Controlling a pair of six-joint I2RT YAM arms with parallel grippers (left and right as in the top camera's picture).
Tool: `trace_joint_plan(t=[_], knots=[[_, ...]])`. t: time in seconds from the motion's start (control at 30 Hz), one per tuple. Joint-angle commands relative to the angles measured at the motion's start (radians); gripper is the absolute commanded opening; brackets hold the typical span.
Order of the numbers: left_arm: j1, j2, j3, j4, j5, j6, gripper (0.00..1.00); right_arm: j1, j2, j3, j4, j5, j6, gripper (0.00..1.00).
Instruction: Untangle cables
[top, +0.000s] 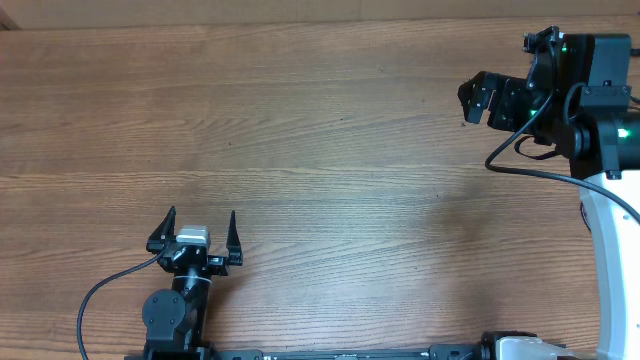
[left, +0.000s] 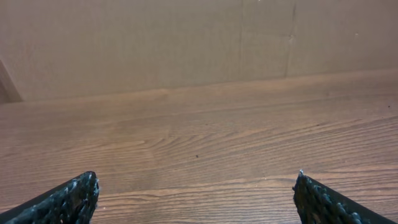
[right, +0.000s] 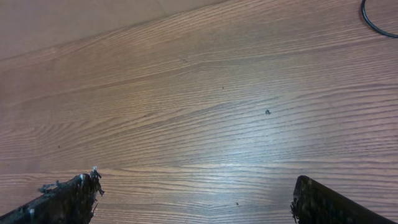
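No cables show in the left wrist view. A short arc of thin black cord (right: 373, 20) crosses the top right corner of the right wrist view; I cannot tell whether it is a cable or an arm wire. My left gripper (top: 201, 215) stands open near the table's front left, and only bare wood lies between its fingertips (left: 196, 177). At the far right, near the back edge, my right gripper (top: 466, 105) points left. It is open too, with bare wood between its fingertips (right: 198, 176).
The wooden table (top: 320, 150) fills the overhead view. A thick black wire (top: 100, 290) loops out left of the left arm's base, and another (top: 520, 165) hangs below the right arm. The right arm's white link shows at the right edge. A tan wall (left: 155, 43) rises behind the table.
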Motion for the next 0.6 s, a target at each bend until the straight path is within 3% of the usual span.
trace_joint_plan(t=[0.0, 0.17, 0.27, 0.57], knots=[[0.007, -0.011, -0.003, -0.002, -0.011, 0.005, 1.00, 0.003, -0.004, 0.024, 0.000, 0.023, -0.008, 1.00], [0.007, -0.011, -0.003, -0.002, -0.011, 0.005, 1.00, 0.003, -0.031, 0.006, 0.000, 0.053, 0.000, 1.00], [0.007, -0.011, -0.003, -0.002, -0.011, 0.005, 1.00, 0.004, -0.062, -0.062, 0.082, 0.042, 0.000, 1.00], [0.007, -0.011, -0.003, -0.002, -0.010, 0.005, 1.00, -0.002, -0.209, -0.597, 0.632, -0.006, 0.056, 1.00]])
